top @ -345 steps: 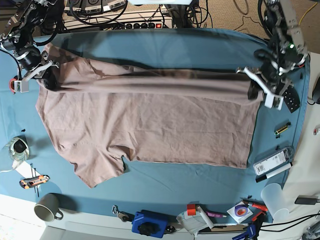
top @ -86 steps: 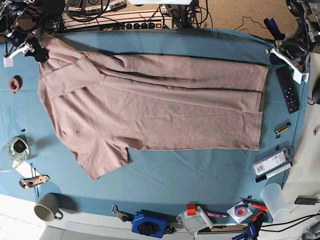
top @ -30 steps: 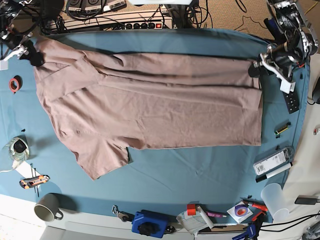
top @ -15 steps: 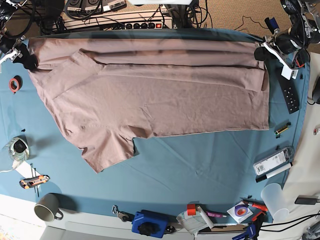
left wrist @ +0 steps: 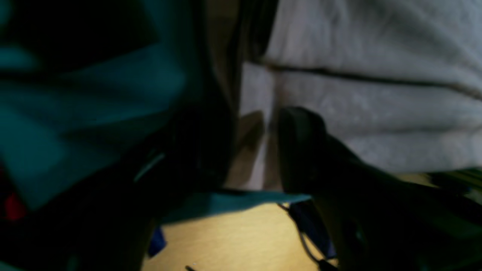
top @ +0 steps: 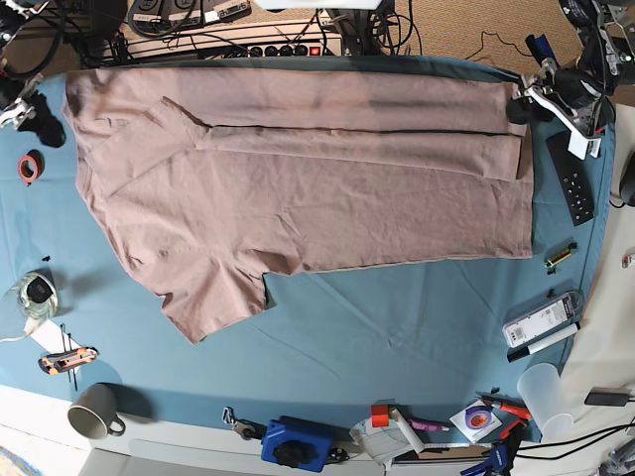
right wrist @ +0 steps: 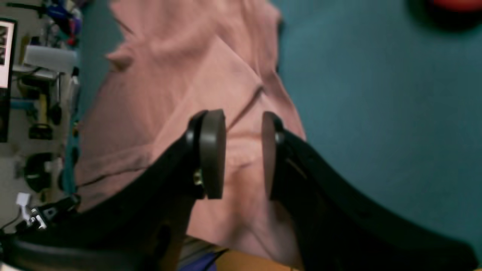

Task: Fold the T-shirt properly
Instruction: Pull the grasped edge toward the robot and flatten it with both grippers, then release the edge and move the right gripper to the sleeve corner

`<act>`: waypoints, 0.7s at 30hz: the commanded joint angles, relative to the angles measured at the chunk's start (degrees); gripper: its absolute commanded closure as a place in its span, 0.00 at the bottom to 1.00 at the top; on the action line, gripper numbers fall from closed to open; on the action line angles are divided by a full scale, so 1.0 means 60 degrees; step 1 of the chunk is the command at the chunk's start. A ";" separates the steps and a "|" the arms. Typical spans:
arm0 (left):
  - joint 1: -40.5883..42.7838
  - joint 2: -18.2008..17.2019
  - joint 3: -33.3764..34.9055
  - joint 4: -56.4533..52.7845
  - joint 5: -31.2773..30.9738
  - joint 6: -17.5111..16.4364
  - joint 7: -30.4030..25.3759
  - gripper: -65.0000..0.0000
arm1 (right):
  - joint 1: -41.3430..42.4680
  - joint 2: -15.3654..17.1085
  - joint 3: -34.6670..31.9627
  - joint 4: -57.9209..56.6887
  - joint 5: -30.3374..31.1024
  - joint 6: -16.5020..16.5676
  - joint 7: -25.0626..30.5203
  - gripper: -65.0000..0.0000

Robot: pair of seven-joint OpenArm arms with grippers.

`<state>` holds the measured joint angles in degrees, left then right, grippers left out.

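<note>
The T-shirt is a plain dusty pink-beige with no print; in the right wrist view it reads warmer pink, in the left wrist view pale grey-white. The cloth over the bench is solid blue-teal. The mug is grey-beige, the cup translucent white, the remote black.

Blue-teal cloth-covered table ran wide on the near side of the left gripper and the right gripper. Beyond both grippers, past the table's far edge: beige carpeted floor, a white power strip with a red switch, and tangled black cables. Outboard of the left gripper lay a pale off-white surface. Light was even, shadows soft.
</note>
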<state>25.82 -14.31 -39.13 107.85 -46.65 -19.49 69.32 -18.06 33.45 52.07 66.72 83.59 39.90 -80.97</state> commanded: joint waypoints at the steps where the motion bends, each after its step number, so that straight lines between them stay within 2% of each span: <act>1: -0.0018 -0.0135 -0.0084 0.0463 -0.0004 -0.0007 -0.0135 0.48 | 0.0025 0.0401 0.0095 0.0135 0.0235 0.0017 0.0162 0.73; 3: -0.0018 -0.0131 -0.0084 0.0994 0.0226 -0.0004 -0.0266 0.48 | 0.0193 0.0525 0.0102 0.0131 0.0235 0.0017 0.0162 0.73; 9: -0.0127 -0.0127 -0.0080 0.2233 0.0277 -0.0066 -0.1654 0.48 | 0.1384 0.0561 0.0087 0.0131 0.0235 0.0017 0.0162 0.73; 12: -0.0324 -0.0127 -0.0080 0.2335 0.0266 -0.0710 -0.1639 0.48 | 0.2014 0.0557 0.0080 0.0131 0.0235 0.0017 0.0162 0.73; 15: -0.0463 -0.0124 -0.0062 0.2335 0.0240 -0.0725 -0.1668 0.48 | 0.2732 0.0499 -0.0058 0.0131 0.0204 0.0017 0.0162 0.73; 19: -0.0641 -0.0124 -0.0062 0.2331 0.0244 -0.0725 -0.1708 0.49 | 0.3701 0.0433 -0.1067 0.0127 -0.2044 0.0017 0.0162 0.73; 21: -0.0685 -0.0127 -0.0062 0.2328 0.0244 -0.0729 -0.1716 0.53 | 0.4087 0.0433 -0.1865 0.0120 -0.2634 0.0017 0.0576 0.73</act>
<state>21.85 -14.33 -39.33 121.01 -44.42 -23.81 60.31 5.28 34.11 40.32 66.63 65.93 39.92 -79.00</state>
